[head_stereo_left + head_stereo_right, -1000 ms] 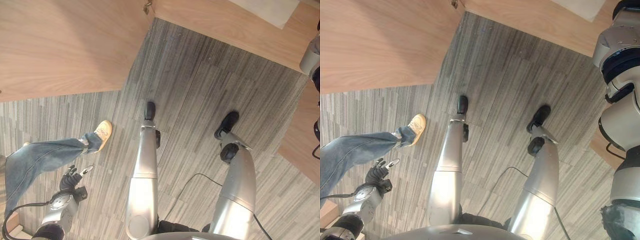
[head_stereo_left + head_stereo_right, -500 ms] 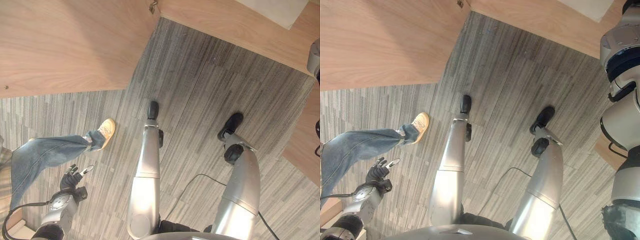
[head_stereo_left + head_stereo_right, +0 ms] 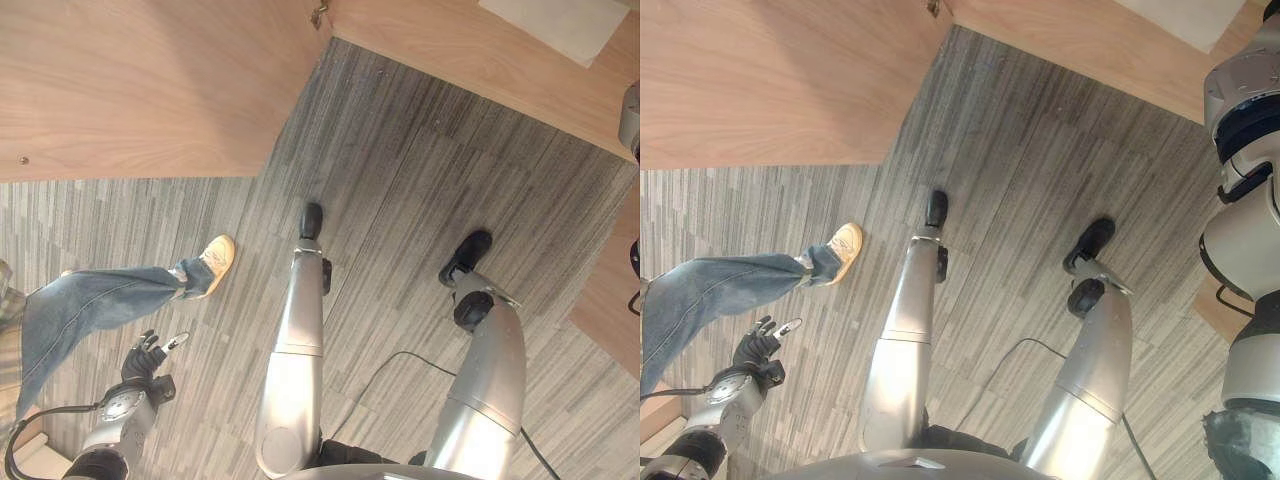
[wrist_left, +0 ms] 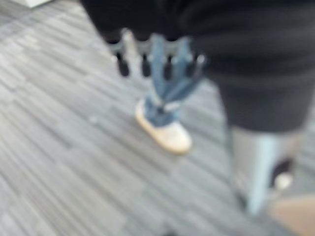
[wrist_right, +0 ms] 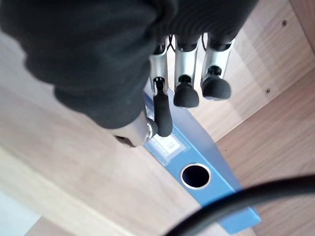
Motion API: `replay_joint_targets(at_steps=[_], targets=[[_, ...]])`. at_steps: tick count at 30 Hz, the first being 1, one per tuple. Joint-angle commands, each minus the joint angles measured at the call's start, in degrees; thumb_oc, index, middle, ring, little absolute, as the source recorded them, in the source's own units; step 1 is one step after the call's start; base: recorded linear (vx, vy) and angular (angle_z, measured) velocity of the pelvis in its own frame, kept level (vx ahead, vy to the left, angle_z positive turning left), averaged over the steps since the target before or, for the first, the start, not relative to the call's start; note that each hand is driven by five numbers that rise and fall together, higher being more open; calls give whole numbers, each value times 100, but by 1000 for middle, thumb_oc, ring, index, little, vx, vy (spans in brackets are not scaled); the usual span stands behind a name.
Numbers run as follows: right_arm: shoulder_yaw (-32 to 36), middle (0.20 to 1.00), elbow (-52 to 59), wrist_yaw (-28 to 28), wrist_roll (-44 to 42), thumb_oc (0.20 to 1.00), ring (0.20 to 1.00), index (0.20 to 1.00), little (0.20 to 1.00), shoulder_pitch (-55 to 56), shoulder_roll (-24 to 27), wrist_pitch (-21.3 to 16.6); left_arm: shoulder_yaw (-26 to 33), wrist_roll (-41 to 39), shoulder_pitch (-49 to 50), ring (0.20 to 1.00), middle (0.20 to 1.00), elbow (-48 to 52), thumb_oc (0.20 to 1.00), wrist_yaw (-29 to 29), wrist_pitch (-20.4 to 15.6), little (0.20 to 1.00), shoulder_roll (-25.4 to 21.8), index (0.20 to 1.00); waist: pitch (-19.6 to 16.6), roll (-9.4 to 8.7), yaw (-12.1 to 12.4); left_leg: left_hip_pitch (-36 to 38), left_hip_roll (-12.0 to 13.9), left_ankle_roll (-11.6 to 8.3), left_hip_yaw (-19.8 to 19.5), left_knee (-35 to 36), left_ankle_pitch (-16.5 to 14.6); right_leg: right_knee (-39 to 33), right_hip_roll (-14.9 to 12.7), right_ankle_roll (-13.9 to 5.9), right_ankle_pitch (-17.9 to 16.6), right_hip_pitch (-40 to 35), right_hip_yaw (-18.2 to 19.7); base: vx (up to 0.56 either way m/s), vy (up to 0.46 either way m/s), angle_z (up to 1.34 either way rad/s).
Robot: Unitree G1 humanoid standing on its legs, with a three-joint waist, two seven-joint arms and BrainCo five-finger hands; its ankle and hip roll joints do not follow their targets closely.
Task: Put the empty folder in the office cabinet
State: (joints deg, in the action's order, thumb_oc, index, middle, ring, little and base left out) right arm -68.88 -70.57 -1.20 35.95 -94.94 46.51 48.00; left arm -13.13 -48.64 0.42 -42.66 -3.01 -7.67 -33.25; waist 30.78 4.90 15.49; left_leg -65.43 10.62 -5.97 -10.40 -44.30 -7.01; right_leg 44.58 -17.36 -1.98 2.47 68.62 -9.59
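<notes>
The blue folder [image 5: 199,162] already lies inside the wooden cabinet [image 5: 275,64] — placing looks done. The right hand [image 5: 189,73] hovers just above it, fingers mostly curled, gripping nothing. The left hand [image 3: 145,358] hangs relaxed — only withdrawal remains.

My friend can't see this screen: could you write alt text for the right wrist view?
The robot's right hand hovers over a blue ring-binder folder with a round spine hole, standing in a light wooden cabinet; its fingers are relaxed, not gripping.
</notes>
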Motion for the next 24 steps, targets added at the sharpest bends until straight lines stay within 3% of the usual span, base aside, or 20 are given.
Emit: replay_joint_targets(at_steps=[1,2,4,8,9,13,14,16,17,20,21,22,23,24], targets=[[-18,200,-227,-317,237,200,200,200,200,-73,373,309,73,-120,459,1000,1000,-134,1000,185,-65,1000,-178,1000,-99,383,-148,-209,156,485,-45,-698,-128,228,79,-168,385,-285,107,-20,45,1],[-15,200,-219,-284,270,200,200,200,200,-77,376,311,72,-120,459,1000,1000,-133,1000,186,-64,1000,-179,1000,-99,383,-147,-209,156,486,-45,-699,-129,228,79,-169,385,-284,107,0,0,0],[23,200,-189,-687,-50,200,200,200,200,-21,454,-128,33,-129,460,1000,1000,-116,1000,112,-59,1000,-178,1000,-99,371,-163,-174,153,447,-42,-644,-88,170,92,-184,355,-324,93,-57,58,5],[157,200,-208,-1456,-436,200,200,200,200,189,342,-529,-25,-87,443,1000,1000,-130,1000,-13,-131,1000,-117,1000,-99,368,-185,98,190,426,83,-357,-90,-242,95,-219,216,-574,41,-98,111,1],[194,1000,-131,-1862,-648,1000,1000,1000,1000,221,243,-568,-56,-76,434,1000,1000,-170,1000,-110,-191,1000,-77,1000,-99,363,-201,245,179,407,112,-320,-69,-431,95,-246,139,-699,47,-124,216,-9],[379,1000,123,-2342,-1117,1000,1000,1000,1000,512,87,-701,-22,4,422,1000,1000,-105,1000,-41,-197,1000,40,1000,-99,272,-283,712,160,397,298,-89,-167,-1133,35,-372,-147,-1151,11,-120,222,-10],[451,1000,210,-2574,-1585,1000,1000,1000,1000,586,94,-838,-12,28,433,1000,1000,-100,1000,-44,-228,1000,60,1000,-99,241,-304,793,159,392,317,-64,-203,-1244,22,-403,-203,-1243,5,-109,200,-13],[850,1000,408,-3015,-2286,1000,1000,1000,1000,1034,82,-1872,41,227,408,1000,1000,-190,1000,-90,-210,1000,176,1000,-99,146,-405,1286,176,364,497,217,-285,-1782,-31,-493,-428,-1636,-11,-146,317,-7],[1051,1000,506,-3012,-2556,1000,1000,1000,1000,1259,27,-2564,48,225,391,1000,1000,-249,1000,-164,-297,1000,259,1000,-99,105,-449,1512,173,355,569,309,-324,-2006,-59,-532,-525,-1808,-6,-101,236,-1],[1084,1000,514,-3019,-2629,1000,1000,1000,1000,1299,18,-2696,45,225,396,1000,1000,-258,1000,-184,-320,1000,266,1000,-99,94,-450,1559,172,356,586,335,-330,-2044,-61,-539,-544,-1844,-2,-68,152,-10],[1760,1000,814,-2854,-3757,1000,1000,1000,1000,2107,-303,-3805,13,264,298,1000,1000,-277,1000,-221,-413,1000,447,1000,-99,-8,-589,2149,213,347,831,616,-423,-2516,-126,-626,-742,-2253,16,-120,281,-15],[1760,1000,814,-2854,-3757,1000,1000,1000,1000,2107,-303,-3805,13,264,298,1000,1000,-277,1000,-221,-413,1000,447,1000,-99,-8,-589,2149,213,347,831,616,-423,-2516,-126,-626,-742,-2253,16,-177,480,-17],[2682,1000,1303,-2521,-4096,1000,1000,1000,1000,3311,-745,-4217,25,365,181,1000,1000,-203,1000,36,-341,1000,658,1000,-99,-157,-765,2818,248,371,1122,919,-537,-2968,-126,-716,-921,-2746,36,-93,320,-18],[3101,1000,1517,-2221,-4680,1000,1000,1000,1000,3977,-1036,-4499,67,399,90,1000,1000,-205,1000,164,-336,1000,807,1000,-99,-242,-872,3149,266,399,1291,1099,-585,-3166,-123,-764,-1027,-2969,85,-93,320,-18]])
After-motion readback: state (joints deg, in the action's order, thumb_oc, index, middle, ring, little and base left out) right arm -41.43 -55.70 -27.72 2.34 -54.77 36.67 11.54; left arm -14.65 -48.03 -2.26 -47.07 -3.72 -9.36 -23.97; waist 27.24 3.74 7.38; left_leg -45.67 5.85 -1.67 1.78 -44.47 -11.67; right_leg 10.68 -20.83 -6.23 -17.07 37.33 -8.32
